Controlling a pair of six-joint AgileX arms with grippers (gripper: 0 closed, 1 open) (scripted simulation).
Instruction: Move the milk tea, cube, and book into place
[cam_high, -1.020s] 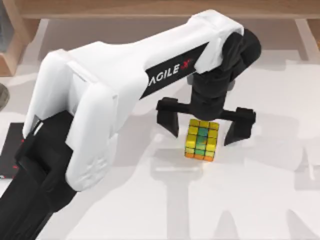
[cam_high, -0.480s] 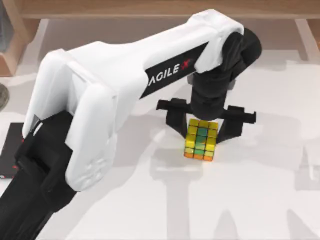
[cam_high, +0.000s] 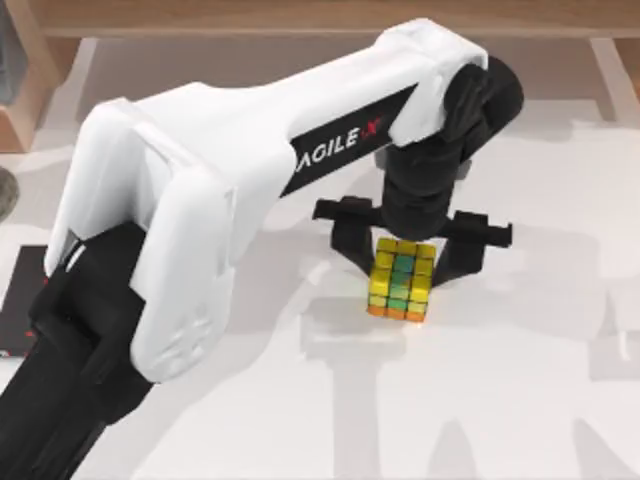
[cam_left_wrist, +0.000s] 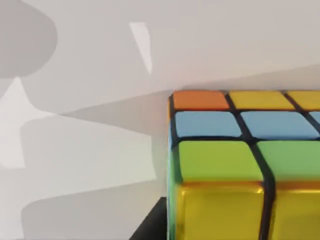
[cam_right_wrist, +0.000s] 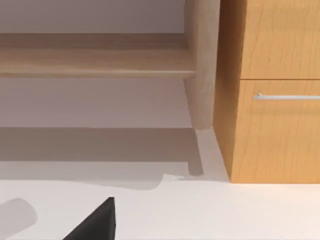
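Since a second ago the left claw (cam_high: 402, 262) has narrowed from spread to pinching the cube (cam_high: 401, 279).

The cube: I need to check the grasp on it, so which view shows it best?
The top view: the whole cube sits between the left gripper fingers. The left wrist view gives a close partial face.

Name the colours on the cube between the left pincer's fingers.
The cube shows yellow, green and orange squares on a black grid, plus blue in the left wrist view, which shows it best.
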